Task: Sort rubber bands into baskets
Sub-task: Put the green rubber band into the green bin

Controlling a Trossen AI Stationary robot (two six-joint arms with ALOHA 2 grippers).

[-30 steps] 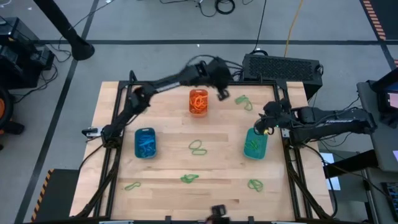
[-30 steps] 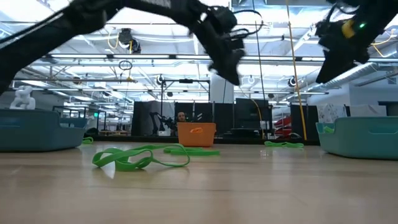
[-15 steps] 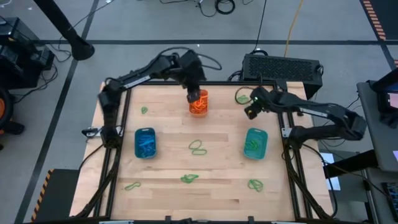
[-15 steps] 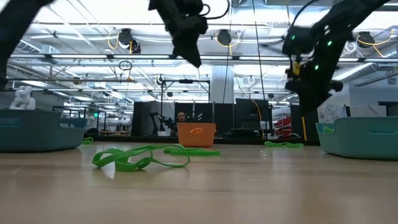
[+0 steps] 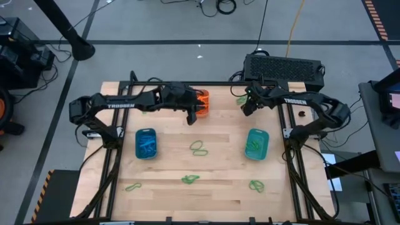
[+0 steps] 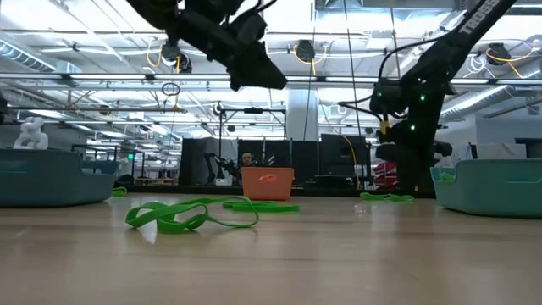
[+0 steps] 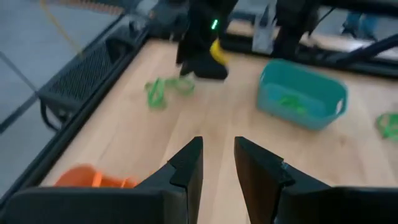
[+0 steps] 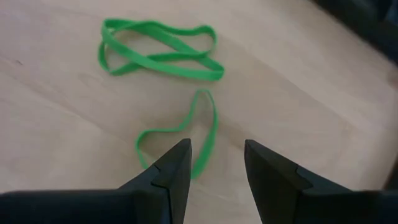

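The orange basket stands near the far edge, with orange bands in it. The blue basket is at the left and the teal basket at the right. My left gripper hovers open and empty beside the orange basket's near-left side. At the far right, my right gripper points steeply down, open, over loose green rubber bands. One thin green loop lies flat on the wood just ahead of its fingertips, and a doubled one lies beyond.
More green bands lie flat on the wood: mid-table, near the front, front left and front right. A black box sits behind the table's far right edge. Black frame rails border the table.
My left gripper has swung from beyond the orange basket's right side toward the left and near edges, ending beside the basket's near-left side. My right gripper has left the teal basket, travelled toward the far edge, sunk and tipped steeply down over the green bands.
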